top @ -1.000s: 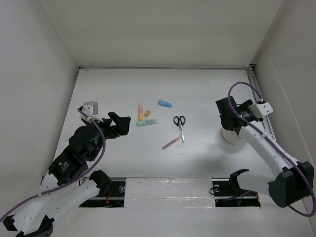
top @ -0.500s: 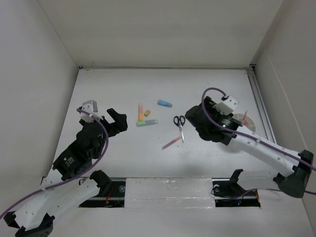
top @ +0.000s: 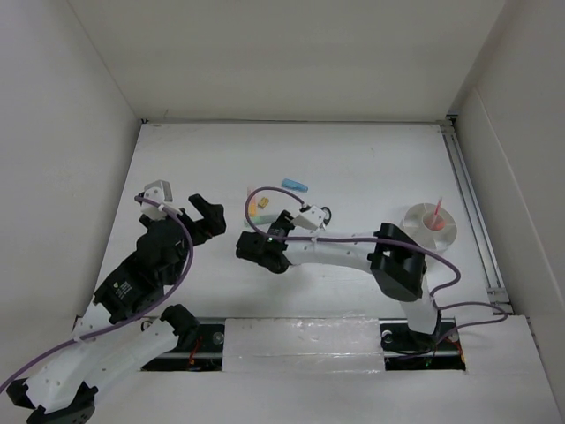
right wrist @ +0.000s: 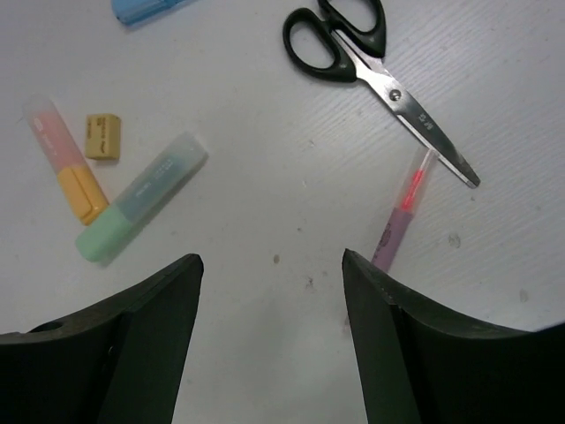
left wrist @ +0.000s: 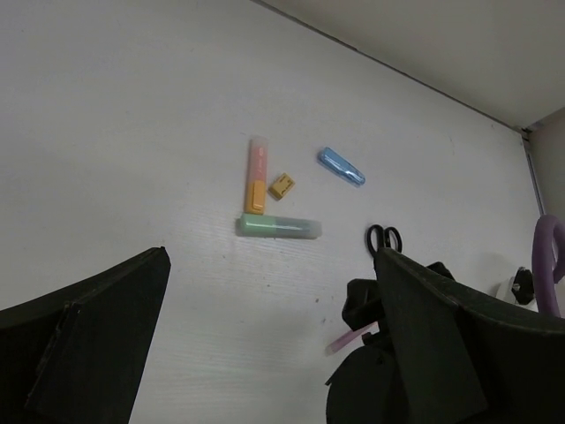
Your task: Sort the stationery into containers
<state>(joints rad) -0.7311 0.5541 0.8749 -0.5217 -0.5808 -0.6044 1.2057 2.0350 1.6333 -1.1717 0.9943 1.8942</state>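
The stationery lies mid-table. The right wrist view shows black-handled scissors [right wrist: 371, 62], a pink pen [right wrist: 402, 212], a mint-green marker [right wrist: 141, 199], a yellow-orange marker [right wrist: 66, 172], a tiny yellow piece [right wrist: 102, 136] and a light-blue marker [right wrist: 146, 9]. My right gripper [right wrist: 269, 261] hovers open and empty over bare table between the green marker and the pen. My left gripper [left wrist: 272, 256] is wide open and empty, left of the items and facing them. The white container [top: 446, 231] stands at the right with a pink pen [top: 434, 212] in it.
My right arm [top: 353, 252] stretches leftward across the table's near half and covers most of the scissors from above. White walls close in the table on three sides. A metal rail [top: 468, 203] runs along the right edge.
My right arm has swung from the container at the right over to the items at centre-left, leaving a pink pen in the container. The left arm has barely moved.
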